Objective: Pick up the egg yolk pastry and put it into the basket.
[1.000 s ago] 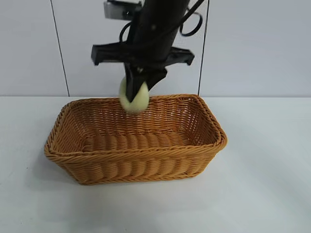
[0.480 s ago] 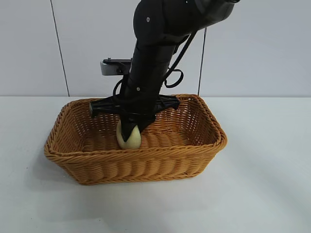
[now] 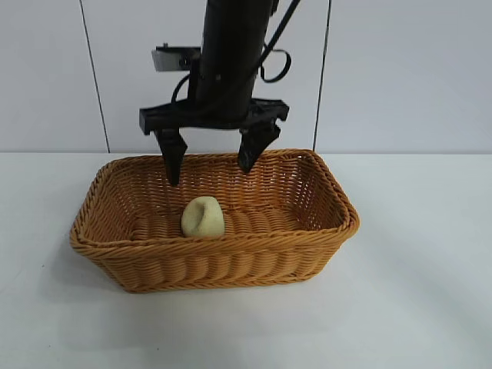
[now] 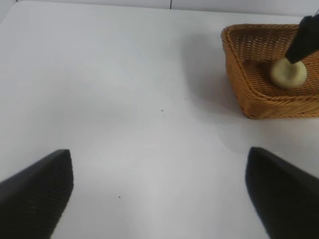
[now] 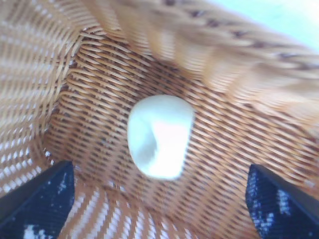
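counts: 1 pastry (image 3: 203, 217), 1 basket (image 3: 231, 261), 2 grippers, 1 table (image 3: 415, 307)
pastry look: small pale yellow-green lump, smooth matte, rounded dome w/ a crease down one face; far smaller than basket
pastry pos: lying on basket floor, roughly mid-length, close to the near wall in ext view; nothing touching it
basket look: rectangular orange-tan wicker, flared sides, braided rim; sits on white table, only the pastry inside
R gripper (image 3: 212, 163): above basket, pointing down, jaws spread wide, both fingertips about rim height, pastry below and between them, clear gap, no contact
R wrist view: pastry (image 5: 159, 137) centred on the weave, basket (image 5: 89, 74) walls all round, two dark fingertips (image 5: 37, 204) at the frame corners well apart from it
L gripper (image 4: 159, 199): parked off to the side over bare table (image 4: 124, 89), jaws wide apart, holding nothing
L wrist view: basket (image 4: 239, 84) far off w/ pastry (image 4: 288, 73) inside; dark finger of R gripper (image 4: 306, 40) just above pastry; can't tell from this view if it touches
backdrop: white wall panels (image 3: 415, 69) w/ dark seams behind table
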Motion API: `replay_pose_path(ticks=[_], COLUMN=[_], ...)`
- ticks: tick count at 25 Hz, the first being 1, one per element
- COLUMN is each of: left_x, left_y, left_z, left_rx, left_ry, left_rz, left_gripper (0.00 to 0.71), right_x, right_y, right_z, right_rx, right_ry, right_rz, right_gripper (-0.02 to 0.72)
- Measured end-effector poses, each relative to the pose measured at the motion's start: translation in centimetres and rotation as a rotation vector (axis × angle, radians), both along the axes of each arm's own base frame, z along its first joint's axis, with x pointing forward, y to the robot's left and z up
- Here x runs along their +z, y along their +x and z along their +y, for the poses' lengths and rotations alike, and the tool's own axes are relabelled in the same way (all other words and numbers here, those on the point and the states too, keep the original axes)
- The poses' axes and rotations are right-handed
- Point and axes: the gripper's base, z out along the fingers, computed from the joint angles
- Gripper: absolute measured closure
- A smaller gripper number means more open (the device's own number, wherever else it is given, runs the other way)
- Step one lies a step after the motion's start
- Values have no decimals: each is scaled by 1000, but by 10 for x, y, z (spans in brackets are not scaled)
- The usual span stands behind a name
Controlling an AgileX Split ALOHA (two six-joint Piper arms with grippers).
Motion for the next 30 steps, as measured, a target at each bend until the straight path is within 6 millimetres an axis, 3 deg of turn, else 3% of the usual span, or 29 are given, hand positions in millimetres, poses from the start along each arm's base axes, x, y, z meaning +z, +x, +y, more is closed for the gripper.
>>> replay_pose_path(ticks=[4,9,17,20,23,27,30], left_x=[0,0,0,0,0,0,0], left_y=[0,0,0,0,0,0,0], left_z=[0,0,0,0,0,0,0], left_rx=[0,0,0,0,0,0,0], left_ry=[0,0,0,0,0,0,0], left_rz=[0,0,-3,-3,-3,-3,-3], left_gripper=[36,36,36,36,36,36,36], right_x=[30,29,29,29,29,29,23], right_y=[14,41,87,95,98,100,96], right_z=[-13,-58,-179,-225,-256,-282,-289], right_rx=[-49,-149,-390,-482,-545,-598,-609], right_ry=[46,19,-3,-12,-16,-21,-29], right_rz=[-64,-72,-80,-82,-82,-82,-58], right_gripper=[34,34,34,34,34,34,34])
